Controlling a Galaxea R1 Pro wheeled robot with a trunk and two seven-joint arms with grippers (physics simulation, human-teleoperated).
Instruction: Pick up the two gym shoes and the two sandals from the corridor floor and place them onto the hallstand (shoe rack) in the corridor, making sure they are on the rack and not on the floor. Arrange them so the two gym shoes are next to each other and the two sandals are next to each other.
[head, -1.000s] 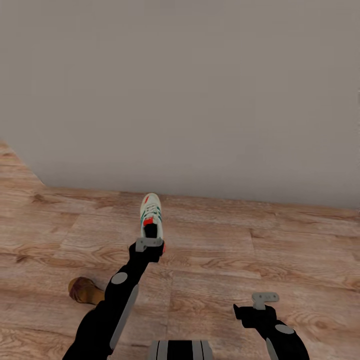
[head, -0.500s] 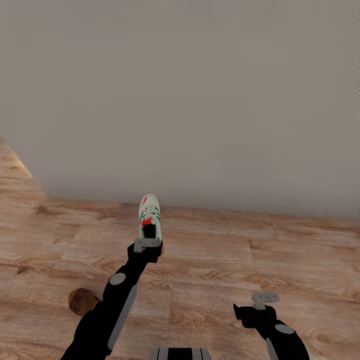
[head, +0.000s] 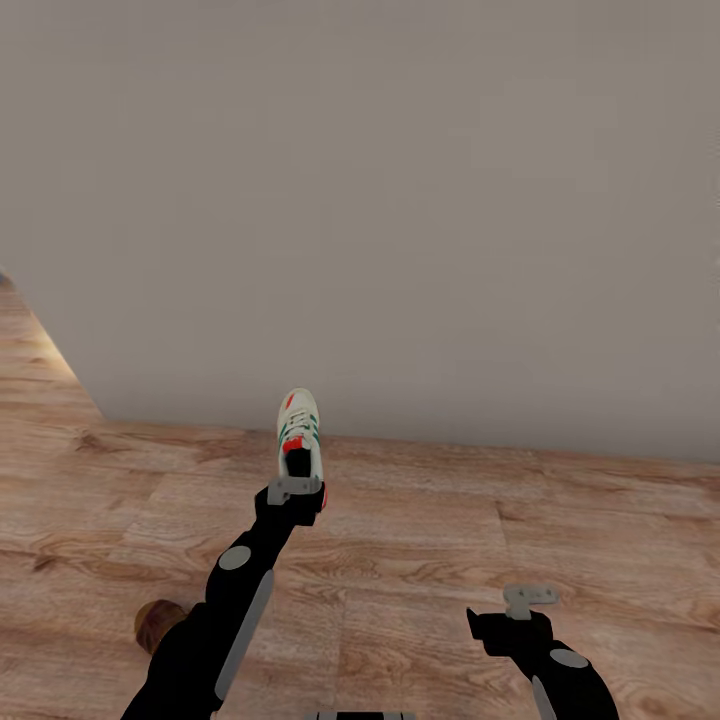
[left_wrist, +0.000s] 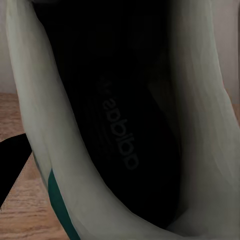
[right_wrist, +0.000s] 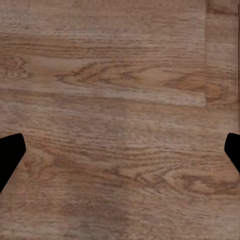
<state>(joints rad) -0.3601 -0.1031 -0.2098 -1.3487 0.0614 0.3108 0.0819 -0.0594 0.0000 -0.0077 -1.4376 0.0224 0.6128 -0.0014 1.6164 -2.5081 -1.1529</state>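
Gripping a gym shoe (head: 300, 435) at its heel end, the left gripper (head: 295, 492) holds it out in front of the robot, above the floor (head: 450, 540), with the toe pointing away toward the wall (head: 380, 200). The shoe is cream-white with green side stripes and red patches on the tongue and heel. In the left wrist view the camera looks straight into the shoe's dark inside (left_wrist: 115, 125), where a printed logo on the insole can be read, and the pale collar (left_wrist: 35, 125) curves round it with a bit of green trim at the edge. The left fingers are pinching the heel rim of this shoe, though the fingers themselves are mostly hidden behind it.

The wall is plain grey and stands close ahead, meeting the wood-plank floor just past the shoe's toe. Nothing lies between the shoe and the wall.

Low by the left arm, a small brown sandal (head: 158, 624) rests on the floor, partly covered by the arm.

The right gripper (head: 530, 598) hangs lower and nearer the robot, well apart from the shoe. In the right wrist view its dark fingers (right_wrist: 10, 157) sit spread at the two sides with only bare floorboards (right_wrist: 120, 120) between them, holding nothing.
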